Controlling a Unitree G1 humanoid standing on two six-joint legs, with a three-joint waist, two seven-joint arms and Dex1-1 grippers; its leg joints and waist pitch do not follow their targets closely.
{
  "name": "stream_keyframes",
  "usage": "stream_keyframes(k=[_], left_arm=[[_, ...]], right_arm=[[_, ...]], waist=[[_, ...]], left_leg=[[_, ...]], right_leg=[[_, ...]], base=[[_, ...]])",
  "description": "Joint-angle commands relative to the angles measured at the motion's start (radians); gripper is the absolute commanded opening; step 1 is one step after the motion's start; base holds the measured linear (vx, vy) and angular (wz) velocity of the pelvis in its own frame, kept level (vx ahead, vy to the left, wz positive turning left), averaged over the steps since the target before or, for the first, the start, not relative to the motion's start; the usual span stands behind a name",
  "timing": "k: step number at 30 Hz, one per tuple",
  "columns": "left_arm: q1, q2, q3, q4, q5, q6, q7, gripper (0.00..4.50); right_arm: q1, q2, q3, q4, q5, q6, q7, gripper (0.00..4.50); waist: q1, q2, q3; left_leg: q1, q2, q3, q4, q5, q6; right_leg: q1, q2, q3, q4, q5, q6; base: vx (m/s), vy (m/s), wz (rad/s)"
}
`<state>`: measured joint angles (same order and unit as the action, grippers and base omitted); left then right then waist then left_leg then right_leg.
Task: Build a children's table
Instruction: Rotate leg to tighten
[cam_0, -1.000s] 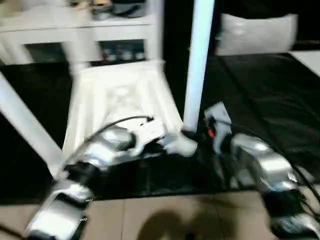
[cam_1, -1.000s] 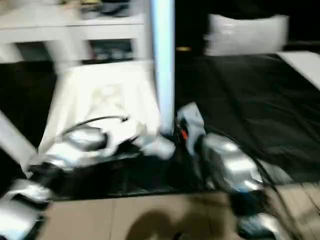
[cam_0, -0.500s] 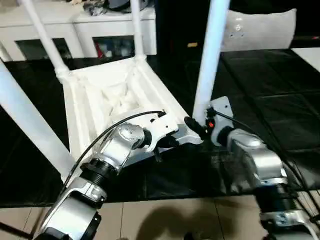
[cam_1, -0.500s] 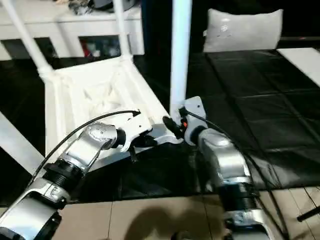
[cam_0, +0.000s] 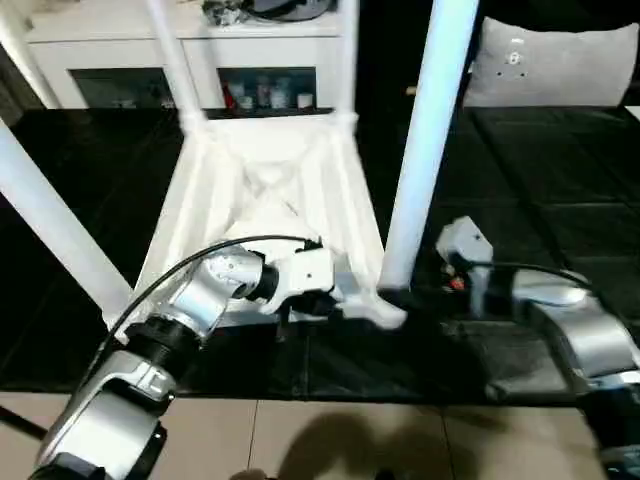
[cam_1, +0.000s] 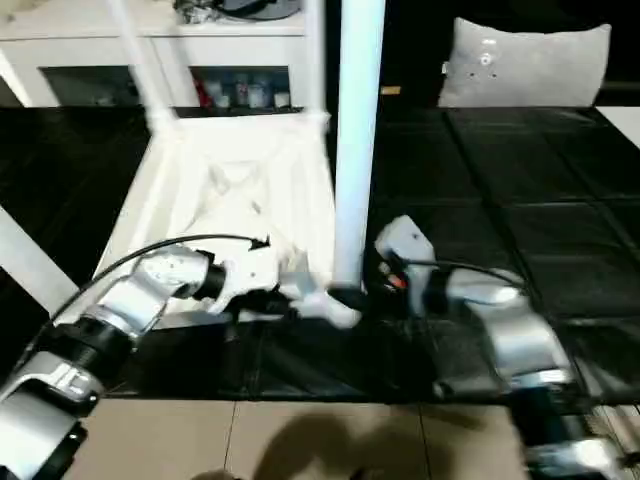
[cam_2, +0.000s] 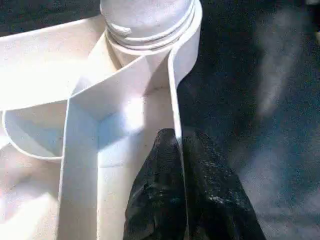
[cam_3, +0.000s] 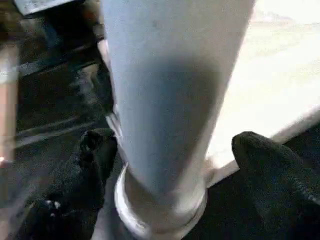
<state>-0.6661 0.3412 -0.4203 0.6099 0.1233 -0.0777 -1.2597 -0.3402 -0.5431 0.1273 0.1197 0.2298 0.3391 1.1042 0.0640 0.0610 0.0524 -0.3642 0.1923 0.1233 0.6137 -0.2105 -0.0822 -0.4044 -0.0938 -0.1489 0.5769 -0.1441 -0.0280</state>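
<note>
White ribbed table (cam_0: 270, 190), white legs (cam_0: 425, 150), black tiled mat (cam_0: 560, 200), silver forearms.

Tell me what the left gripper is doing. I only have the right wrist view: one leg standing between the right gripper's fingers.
Observer: The left gripper is pinched on the tabletop, on its thin rim wall right beside the corner socket that holds your leg.
Operator: Other legs in?
Observer: In the head view, three more stand up from the other corners: the near left leg, the far left leg and the far right leg.
Operator: How does the table lie?
Observer: Upside down on the black floor mat, ribbed underside facing up.
</note>
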Motion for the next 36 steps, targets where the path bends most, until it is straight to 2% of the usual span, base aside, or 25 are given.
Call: stream_keyframes(k=[1,2,5,6,9,11,14,16,19,27,29,30,31,32,33,35,36], left_arm=[[0.005,0.001,-0.044,-0.004,0.002,-0.062,-0.068,0.0],[0.007,0.006,-0.046,-0.002,-0.013,-0.089,-0.107,0.0],[0.009,0.01,-0.046,-0.011,-0.028,-0.093,-0.141,0.0],[0.011,0.012,-0.048,-0.019,-0.035,-0.096,-0.155,0.0],[0.014,0.021,-0.057,-0.03,-0.043,-0.108,-0.187,0.0],[0.016,0.028,-0.062,-0.03,-0.043,-0.119,-0.197,0.0],[0.018,0.033,-0.065,-0.031,-0.04,-0.13,-0.2,0.0],[0.017,0.035,-0.065,-0.029,-0.037,-0.134,-0.203,0.0],[0.017,0.042,-0.063,-0.024,-0.036,-0.144,-0.209,0.0],[0.022,0.033,-0.045,-0.035,-0.061,-0.098,-0.198,0.0],[0.022,0.019,-0.026,-0.046,-0.067,-0.041,-0.161,0.0],[0.021,0.011,-0.019,-0.047,-0.06,-0.008,-0.13,0.0],[0.019,0.0,-0.009,-0.049,-0.059,0.02,-0.101,0.0],[0.017,-0.017,0.003,-0.056,-0.053,0.078,-0.048,0.0],[0.016,-0.022,0.007,-0.058,-0.051,0.098,-0.031,0.0],[0.013,-0.058,0.026,-0.072,-0.051,0.165,0.04,0.0],[0.011,-0.078,0.035,-0.078,-0.048,0.19,0.079,0.0]], right_arm=[[0.005,-0.017,0.008,-0.027,0.035,-0.003,0.07,3.82],[0.003,-0.031,0.012,-0.024,0.057,-0.003,0.122,3.71],[0.002,-0.035,0.016,-0.021,0.072,0.004,0.156,3.36],[0.001,-0.035,0.02,-0.019,0.079,0.003,0.171,3.27],[-0.002,-0.038,0.035,-0.015,0.095,0.0,0.203,3.0],[-0.001,-0.042,0.047,-0.018,0.098,0.006,0.223,2.91],[0.004,-0.051,0.066,-0.028,0.1,0.023,0.247,2.51],[0.006,-0.053,0.073,-0.032,0.099,0.028,0.259,2.51],[0.003,-0.049,0.077,-0.028,0.102,0.036,0.268,2.13],[0.009,-0.012,0.064,-0.054,0.154,0.089,0.233,1.97],[0.013,0.015,0.058,-0.061,0.139,0.101,0.17,1.97],[0.009,0.034,0.053,-0.053,0.121,0.114,0.117,1.97],[-0.001,0.063,0.046,-0.033,0.088,0.115,0.041,1.97],[-0.015,0.103,0.036,-0.005,0.047,0.128,-0.062,1.97],[-0.021,0.116,0.032,0.005,0.033,0.132,-0.098,1.97],[-0.044,0.174,0.02,0.045,-0.011,0.16,-0.229,1.96],[-0.055,0.202,0.014,0.06,-0.028,0.173,-0.287,1.95]], waist=[[0.001,-0.01,-0.077],[0.004,-0.013,-0.077],[0.013,-0.013,-0.077],[0.019,-0.019,-0.077],[0.027,-0.015,-0.078],[0.027,-0.015,-0.077],[0.027,-0.016,-0.078],[0.028,-0.016,-0.078],[0.029,-0.016,-0.078],[0.027,-0.017,-0.077],[0.024,-0.016,-0.074],[0.021,-0.016,-0.07],[0.021,-0.016,-0.07],[0.012,-0.015,-0.062],[0.008,-0.015,-0.061],[-0.022,-0.013,-0.059],[-0.03,-0.012,-0.058]], left_leg=[[-0.005,0.035,0.013,-0.071,-0.131,0.121],[-0.005,0.037,0.013,-0.071,-0.127,0.122],[-0.004,0.038,0.015,-0.071,-0.126,0.118],[-0.003,0.039,0.016,-0.071,-0.122,0.116],[-0.001,0.041,0.016,-0.073,-0.122,0.109],[-0.001,0.04,0.017,-0.073,-0.127,0.105],[-0.002,0.04,0.018,-0.073,-0.124,0.099],[-0.002,0.039,0.018,-0.073,-0.119,0.098],[-0.003,0.038,0.018,-0.072,-0.116,0.096],[-0.002,0.039,0.021,-0.073,-0.115,0.09],[-0.002,0.036,0.023,-0.074,-0.136,0.08],[0.005,0.034,0.028,-0.076,-0.159,0.068],[0.005,0.034,0.028,-0.076,-0.159,0.068],[0.01,0.028,0.03,-0.078,-0.204,0.046],[0.012,0.026,0.031,-0.077,-0.218,0.036],[0.009,0.019,0.023,-0.076,-0.255,0.012],[0.009,0.017,0.022,-0.074,-0.265,0.011]], right_leg=[[0.074,-0.062,0.062,-0.064,-0.259,-0.176],[0.074,-0.062,0.061,-0.063,-0.254,-0.18],[0.072,-0.063,0.062,-0.063,-0.269,-0.18],[0.072,-0.063,0.062,-0.063,-0.274,-0.179],[0.07,-0.063,0.062,-0.062,-0.287,-0.175],[0.07,-0.063,0.062,-0.062,-0.288,-0.173],[0.071,-0.062,0.062,-0.063,-0.292,-0.167],[0.071,-0.063,0.062,-0.063,-0.293,-0.165],[0.071,-0.063,0.061,-0.063,-0.3,-0.159],[0.071,-0.062,0.061,-0.064,-0.309,-0.154],[0.071,-0.061,0.059,-0.07,-0.35,-0.139],[0.067,-0.059,0.057,-0.078,-0.402,-0.122],[0.067,-0.059,0.057,-0.078,-0.402,-0.122],[0.063,-0.058,0.049,-0.093,-0.497,-0.089],[0.062,-0.056,0.046,-0.094,-0.524,-0.078],[0.065,-0.055,0.03,-0.106,-0.59,-0.036],[0.065,-0.054,0.025,-0.113,-0.598,-0.026]], base=[[0.0,0.0,0.0],[0.0,0.0,0.0],[0.0,0.0,0.0],[0.0,0.0,0.0],[0.0,0.0,0.0],[0.0,0.0,0.0],[0.0,0.0,0.0],[0.0,0.0,0.0],[0.0,0.0,0.0],[0.0,0.0,0.0],[0.0,0.0,0.0],[0.0,0.0,0.0],[0.0,0.0,0.0],[0.0,0.0,0.0],[0.0,0.0,0.0],[0.0,0.0,0.0],[0.0,0.0,0.0]])
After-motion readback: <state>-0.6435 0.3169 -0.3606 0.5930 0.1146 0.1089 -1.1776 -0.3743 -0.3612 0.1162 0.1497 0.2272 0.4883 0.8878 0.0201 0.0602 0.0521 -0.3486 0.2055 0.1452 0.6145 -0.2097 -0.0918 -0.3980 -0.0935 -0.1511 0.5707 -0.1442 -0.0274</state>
